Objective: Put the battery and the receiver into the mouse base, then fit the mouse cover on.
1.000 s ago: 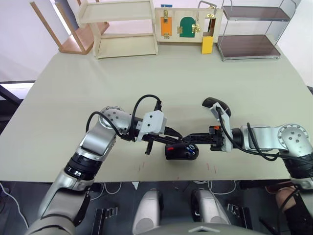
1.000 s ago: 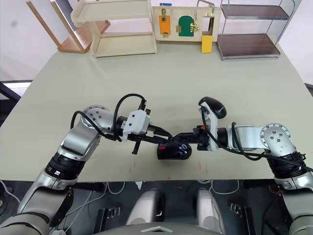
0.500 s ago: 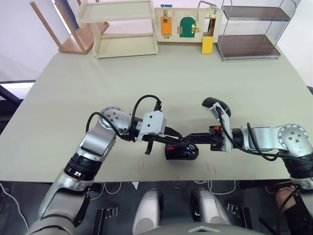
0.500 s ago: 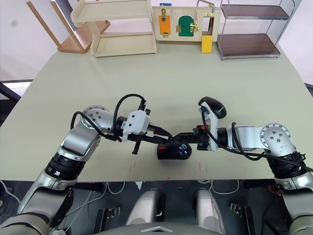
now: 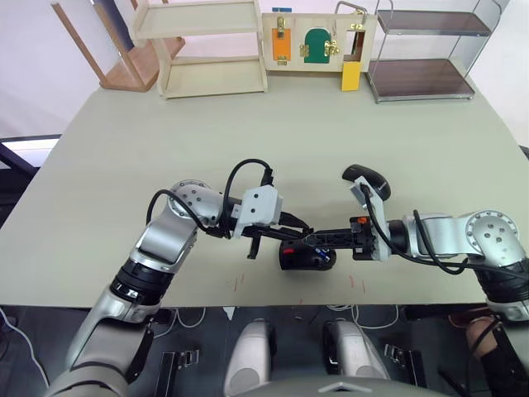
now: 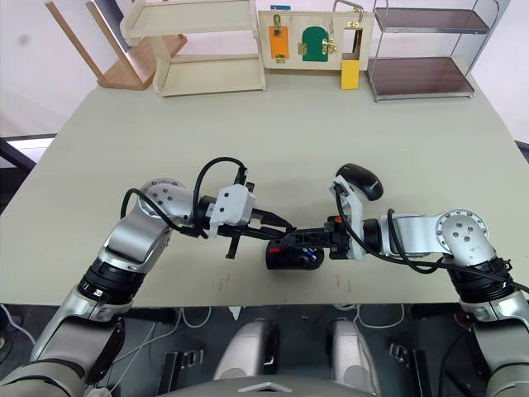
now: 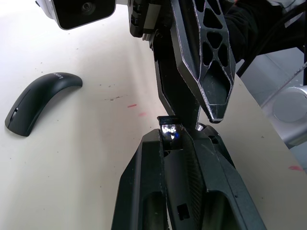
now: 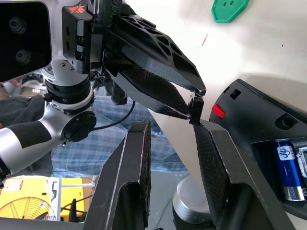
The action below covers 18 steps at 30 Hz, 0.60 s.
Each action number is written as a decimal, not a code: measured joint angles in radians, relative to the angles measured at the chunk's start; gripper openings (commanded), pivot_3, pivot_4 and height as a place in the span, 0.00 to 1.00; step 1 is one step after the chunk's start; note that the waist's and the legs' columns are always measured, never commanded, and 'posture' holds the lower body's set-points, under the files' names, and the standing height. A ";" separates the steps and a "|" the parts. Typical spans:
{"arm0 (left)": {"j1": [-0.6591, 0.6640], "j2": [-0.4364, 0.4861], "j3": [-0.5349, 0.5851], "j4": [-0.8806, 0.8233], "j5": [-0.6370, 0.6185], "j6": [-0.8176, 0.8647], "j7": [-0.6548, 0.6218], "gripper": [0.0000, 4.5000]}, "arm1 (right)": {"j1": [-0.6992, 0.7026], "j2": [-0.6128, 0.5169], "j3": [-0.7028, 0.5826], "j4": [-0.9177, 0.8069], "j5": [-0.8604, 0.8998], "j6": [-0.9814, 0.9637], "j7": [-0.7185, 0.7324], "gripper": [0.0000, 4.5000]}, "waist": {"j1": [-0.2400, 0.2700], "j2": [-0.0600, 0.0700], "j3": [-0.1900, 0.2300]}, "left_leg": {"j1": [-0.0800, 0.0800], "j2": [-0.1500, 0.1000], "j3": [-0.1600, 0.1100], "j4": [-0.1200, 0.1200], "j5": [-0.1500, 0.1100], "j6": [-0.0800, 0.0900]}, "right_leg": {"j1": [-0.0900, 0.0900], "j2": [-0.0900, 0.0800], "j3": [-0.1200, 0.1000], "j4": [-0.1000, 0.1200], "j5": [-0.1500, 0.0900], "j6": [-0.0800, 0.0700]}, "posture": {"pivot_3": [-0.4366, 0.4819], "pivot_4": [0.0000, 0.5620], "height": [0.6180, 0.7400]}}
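The battery [image 8: 288, 172], lying in the mouse base [image 8: 268, 143], carried a small white logo mark on its blue wrap, too small to read. The mouse cover [image 7: 36, 100] bore faint lettering along its side, illegible. The other end effector's wrist housing [image 8: 76, 21] showed a small red emblem at 12 o'clock, unreadable.

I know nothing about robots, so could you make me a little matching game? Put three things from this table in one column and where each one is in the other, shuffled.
1. battery
2. mouse cover
3. receiver

A. pinched in the left tool
B. lying alone on the table
C. inside the mouse base

Pairs: 1-C, 2-B, 3-A.
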 measured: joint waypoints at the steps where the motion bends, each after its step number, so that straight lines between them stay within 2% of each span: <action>1: 0.002 0.000 0.000 0.000 0.000 0.000 0.001 0.01 | 0.000 0.000 0.000 0.001 0.000 0.001 0.000 0.32 | 0.000 0.000 0.000 | 0.000 0.000 0.000 0.000 0.000 0.000 | 0.000 0.000 0.000 0.000 0.000 0.000 | 0.48 0.27 1.00; 18: 0.014 0.004 0.000 0.000 0.000 0.000 -0.010 0.01 | -0.008 0.011 -0.002 0.035 0.005 -0.001 -0.008 0.32 | 0.000 0.000 0.000 | 0.000 0.000 0.000 0.000 0.000 0.000 | 0.000 0.000 0.000 0.000 0.000 0.000 | 0.48 0.27 1.00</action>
